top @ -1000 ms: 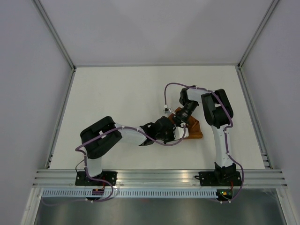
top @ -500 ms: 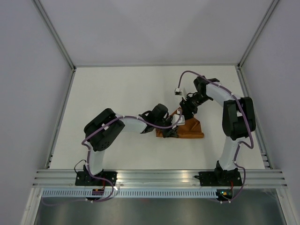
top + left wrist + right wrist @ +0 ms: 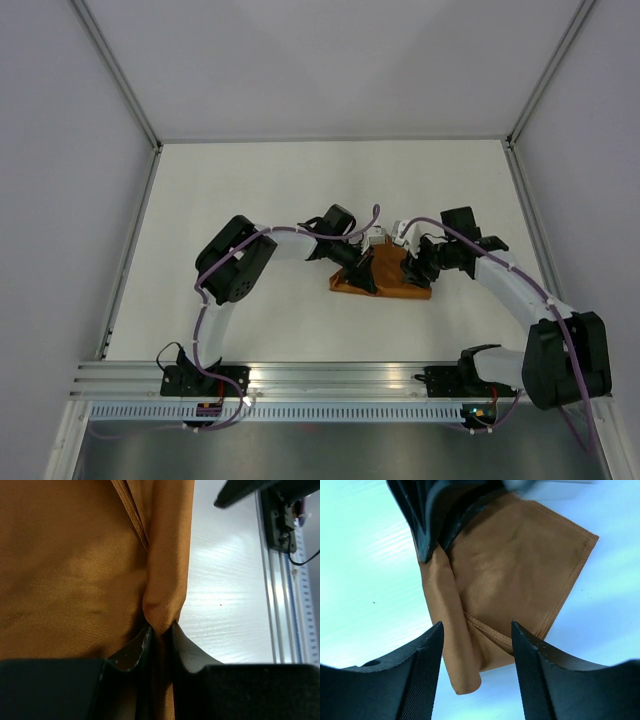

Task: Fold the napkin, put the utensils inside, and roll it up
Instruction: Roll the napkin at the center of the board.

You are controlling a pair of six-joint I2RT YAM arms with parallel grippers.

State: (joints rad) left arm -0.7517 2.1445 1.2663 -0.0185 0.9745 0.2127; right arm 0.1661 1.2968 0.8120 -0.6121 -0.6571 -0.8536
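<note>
Now we see the right arm (image 3: 505,280) swung round from the far side, lying low with elbow out; the right gripper (image 3: 476,626) hangs spread open over the napkin (image 3: 392,282). The left gripper (image 3: 161,632) is clamped on its rolled edge. Folded small, it lies mid-table, with bare table (image 3: 250,190) all round.

- napkin (image 3: 515,570): plain rust-brown, no print; hem stitching in the same colour; slight sheen on the folds.
- left gripper (image 3: 161,632): black fingers.
- right gripper (image 3: 476,630): black fingers with finely textured pads.
- left arm (image 3: 285,243) and right arm (image 3: 510,285): white links, black joints.
- cables (image 3: 215,262): purple.
- table (image 3: 250,200): white, faint pale grain lines.
- rail (image 3: 340,378): silver.
- walls (image 3: 60,200): pale grey.
</note>
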